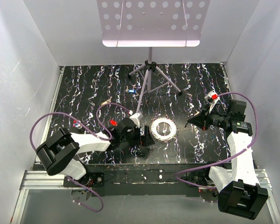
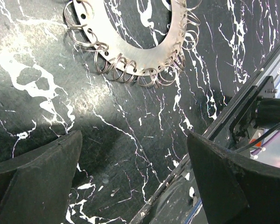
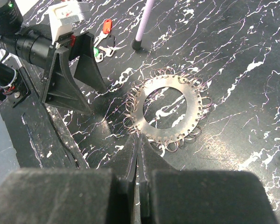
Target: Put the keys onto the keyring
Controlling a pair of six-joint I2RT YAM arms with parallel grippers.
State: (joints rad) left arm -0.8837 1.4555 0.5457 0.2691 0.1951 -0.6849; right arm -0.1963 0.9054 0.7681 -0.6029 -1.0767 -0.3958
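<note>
From above, the keyring (image 1: 163,127) lies flat at centre frame. It is a thin, stiff metal plate, likely slick, and best pinched at its rim. A red-headed key (image 1: 113,122), small and light, lies to its left. The left gripper (image 1: 142,140) sits low beside the ring. Its wrist view shows wide, empty jaws, with the ring at the top. The right gripper (image 3: 137,140), jaws pressed together on a small thin loop, points at the ring's lower edge.

A black, white-veined tabletop (image 1: 93,88) is enclosed by white walls (image 1: 18,56); a perforated white panel (image 1: 151,21) is carried on a tripod (image 1: 149,77).
</note>
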